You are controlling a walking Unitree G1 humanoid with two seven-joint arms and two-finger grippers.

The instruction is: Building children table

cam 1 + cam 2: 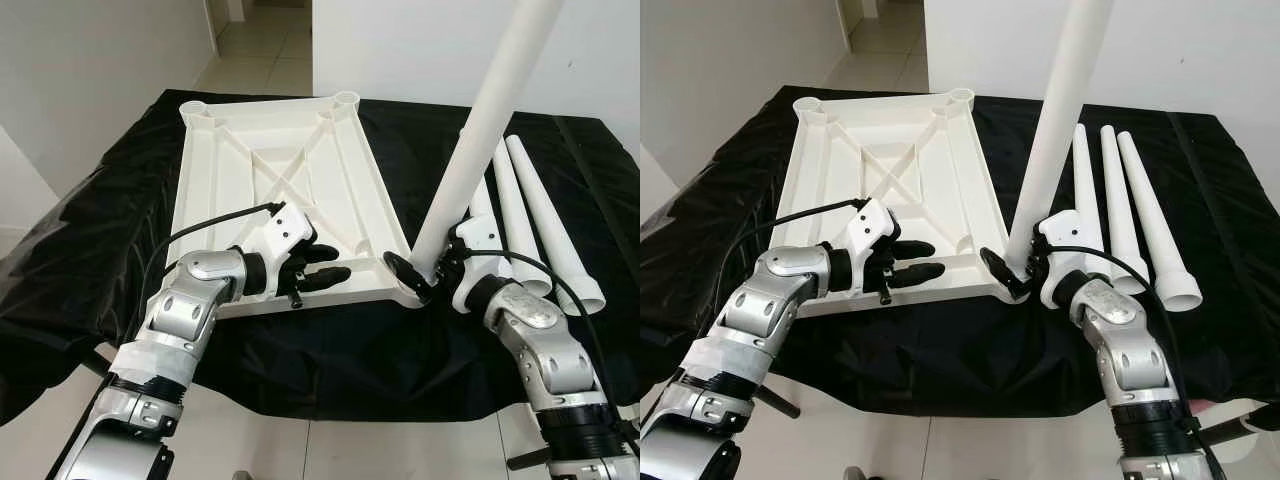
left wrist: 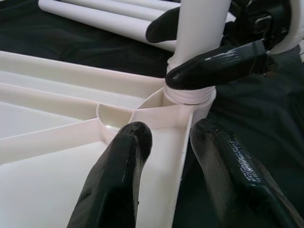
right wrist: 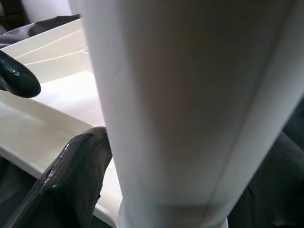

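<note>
The tabletop (image 1: pixel 285 185) lies upside down on a black cloth (image 1: pixel 90 250), its ribbed underside facing up, with round sockets at the corners. The right gripper (image 1: pixel 425 272) is closed on a leg (image 1: pixel 480 140) near its lower end, and that end sits in the near right socket (image 2: pixel 187 97); the leg stands up from there, leaning slightly to the right. The left gripper (image 1: pixel 318 268) is at the near edge of the tabletop, just left of that socket. In the left wrist view its fingers (image 2: pixel 118 171) sit apart, one over the inside of the tray and one outside the rim, so they straddle the edge; whether they actually press on it cannot be told. Three more legs (image 1: pixel 540 215) lie side by side on the cloth to the right of the tabletop.

The parts look like moulded plastic: probably light, stiff and smooth, so likely slippery under the black fingers. The leg is long and tapered, so a hold low down, close to the socket, should give the best control for seating or twisting it; a higher grip would lever the light tabletop around. The tabletop itself will probably slide on the cloth unless it is steadied, and its rim or a rib near the socket seems the sensible place to pin it. The thin ribs may flex if squeezed hard.
</note>
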